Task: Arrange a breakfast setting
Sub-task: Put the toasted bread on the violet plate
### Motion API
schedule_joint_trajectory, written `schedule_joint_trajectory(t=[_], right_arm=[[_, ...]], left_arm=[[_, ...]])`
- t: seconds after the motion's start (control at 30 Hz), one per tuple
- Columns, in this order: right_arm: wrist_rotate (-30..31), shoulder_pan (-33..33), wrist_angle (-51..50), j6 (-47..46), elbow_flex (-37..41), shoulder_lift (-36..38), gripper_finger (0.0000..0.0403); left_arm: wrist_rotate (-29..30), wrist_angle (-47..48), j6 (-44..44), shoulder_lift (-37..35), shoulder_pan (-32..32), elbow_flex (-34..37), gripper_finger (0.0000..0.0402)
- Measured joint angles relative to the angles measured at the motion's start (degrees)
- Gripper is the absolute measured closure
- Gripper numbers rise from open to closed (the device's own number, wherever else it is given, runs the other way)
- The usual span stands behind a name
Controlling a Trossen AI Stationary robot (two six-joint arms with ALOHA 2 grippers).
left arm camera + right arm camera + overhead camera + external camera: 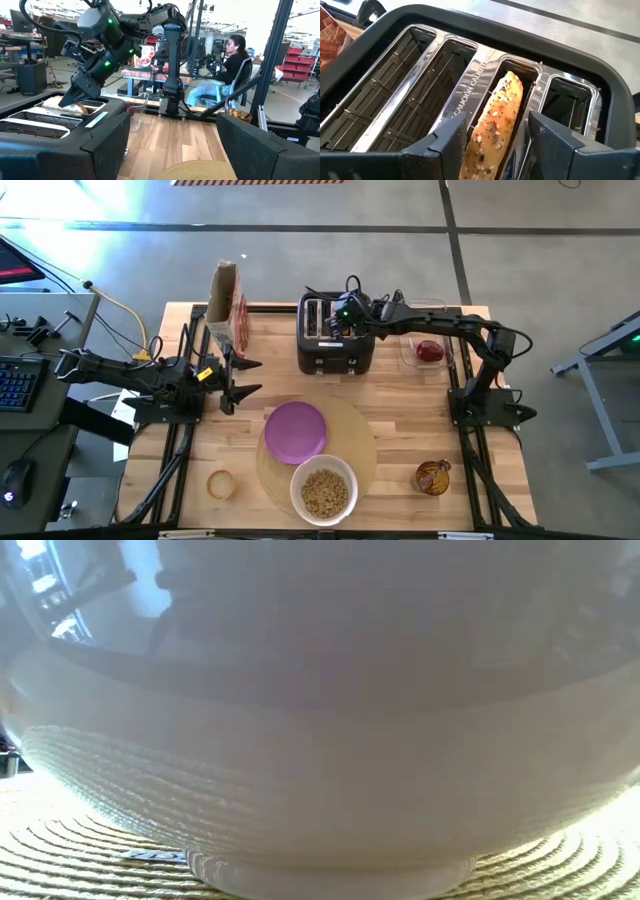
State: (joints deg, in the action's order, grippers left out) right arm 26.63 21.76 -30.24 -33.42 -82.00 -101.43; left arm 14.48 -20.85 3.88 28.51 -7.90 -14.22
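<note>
Wooden desk (400,430), workshop floor around it; a seated person (227,67) beyond.
Toaster (335,332): black, four slots, at the desk's far middle.
Cereal box (226,305): upright, left of toaster.
Mat (362,442): round, tan, at near centre.
Plate (295,430): purple, on mat.
Bowl (324,488): white, on mat's near edge, holding cereal (325,494).
Cup (433,477): amber, near right.
Bagel (492,130): seeded, upright in a toaster slot.
Fruit (429,351): red, in a clear dish right of toaster.
Right gripper (497,137): over toaster, fingers apart astride bagel.
Left gripper (243,377): fingers apart, beside box.

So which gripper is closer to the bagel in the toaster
The right. The right gripper is over the toaster, fingers open on either side of the bagel. The left gripper waits beside the cereal box.
</note>
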Motion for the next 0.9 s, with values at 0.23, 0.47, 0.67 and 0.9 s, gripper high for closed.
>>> schedule_joint_trajectory(t=[0.23, 0.47, 0.67, 0.9], right_arm=[[-0.76, -0.15, 0.06, -0.23, 0.00, -0.26, 0.0252], [-1.11, -0.15, 0.11, -0.23, 0.00, -0.26, 0.0305], [-1.11, -0.17, 0.13, -0.66, 0.00, -0.26, 0.0323], [-1.11, -0.15, 0.37, -1.71, 0.00, -0.26, 0.0325]], left_arm=[[0.02, 0.02, -0.02, 0.00, 0.00, 0.00, 0.0115], [0.04, 0.01, -0.02, 0.00, 0.00, 0.00, 0.0115], [0.04, 0.01, -0.02, 0.00, 0.00, 0.00, 0.0115], [0.04, 0.01, -0.02, 0.00, 0.00, 0.00, 0.0115]])
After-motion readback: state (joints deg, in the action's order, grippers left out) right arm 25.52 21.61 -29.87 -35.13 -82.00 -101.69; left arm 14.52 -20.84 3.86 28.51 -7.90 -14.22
